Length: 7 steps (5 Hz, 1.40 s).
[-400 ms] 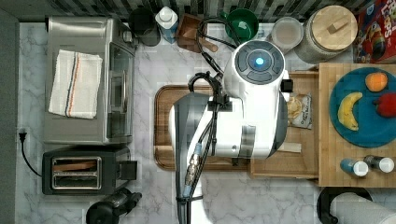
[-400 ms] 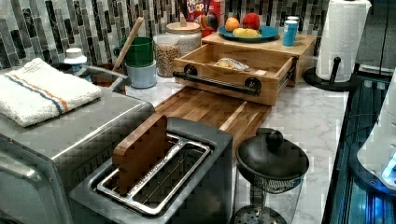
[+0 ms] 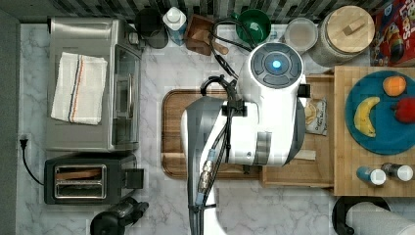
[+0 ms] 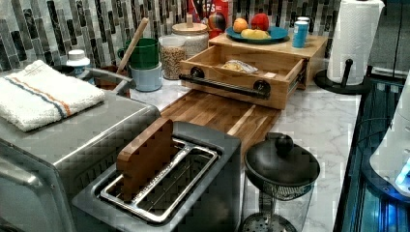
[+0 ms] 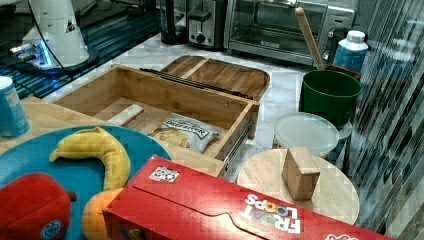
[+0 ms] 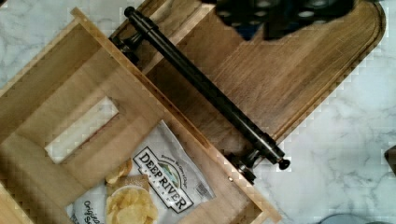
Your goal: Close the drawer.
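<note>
on the marble counter (image 3: pixel 161 63), going across the top view from its left, you have a toaster oven (image 3: pixel 93 83) with a folded towel (image 3: pixel 78 88) on top and a toaster (image 3: pixel 83 178) below it. next comes the dark cutting board (image 3: pixel 171 132), then the white arm (image 3: pixel 254 122) hanging over the board and the drawer (image 3: pixel 320 169). the drawer stands pulled out from under the light-wood slab top (image 3: pixel 342 161), its front reaching over the cutting board's edge. in the wrist view you see its black bar handle (image 6: pixel 205 88) above the board, and inside it a deep river chip bag (image 6: pixel 154 186) beside a small pale packet (image 6: pixel 81 130). the gripper (image 6: pixel 280 14) is a dark blur there; you cannot tell how its fingers stand. on the slab sits a blue plate (image 3: pixel 386 139) with a banana (image 3: pixel 364 115).
</note>
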Motion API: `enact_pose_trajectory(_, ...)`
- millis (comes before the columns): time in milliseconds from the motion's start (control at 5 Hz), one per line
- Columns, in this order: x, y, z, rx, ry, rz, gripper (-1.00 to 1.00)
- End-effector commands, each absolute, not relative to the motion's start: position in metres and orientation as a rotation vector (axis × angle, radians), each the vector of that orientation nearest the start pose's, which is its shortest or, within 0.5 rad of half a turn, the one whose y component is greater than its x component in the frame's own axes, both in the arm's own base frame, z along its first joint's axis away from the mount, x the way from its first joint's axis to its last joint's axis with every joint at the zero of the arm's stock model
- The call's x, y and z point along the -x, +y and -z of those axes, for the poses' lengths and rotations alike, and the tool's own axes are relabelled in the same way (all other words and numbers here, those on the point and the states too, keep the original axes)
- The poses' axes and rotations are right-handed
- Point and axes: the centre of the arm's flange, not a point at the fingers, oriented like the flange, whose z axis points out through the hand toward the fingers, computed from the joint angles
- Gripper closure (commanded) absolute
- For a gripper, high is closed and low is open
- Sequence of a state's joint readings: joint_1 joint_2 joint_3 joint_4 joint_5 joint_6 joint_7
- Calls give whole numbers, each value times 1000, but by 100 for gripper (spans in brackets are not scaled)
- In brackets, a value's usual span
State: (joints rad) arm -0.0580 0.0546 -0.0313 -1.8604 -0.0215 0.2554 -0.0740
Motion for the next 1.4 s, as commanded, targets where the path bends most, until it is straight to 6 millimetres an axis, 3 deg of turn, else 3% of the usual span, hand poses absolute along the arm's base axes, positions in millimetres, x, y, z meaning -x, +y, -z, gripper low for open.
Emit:
enact_pose_trajectory(200, -559, -16, -473, 3013, 961, -149, -100)
enact_pose_trajectory(400, -547, 22, -464, 3024, 713, -112, -100)
enact_pose_trajectory(800, -533, 69, -425, 3107, 357, -122, -100)
enact_pose_trajectory(1000, -528, 83, -412, 3130, 281, -89, -7)
enact_pose_trajectory(1200, -533, 83, -389, 3146, 216, -111, 100)
enact_pose_trajectory(1400, -532, 71, -357, 3182, 134, -79, 100)
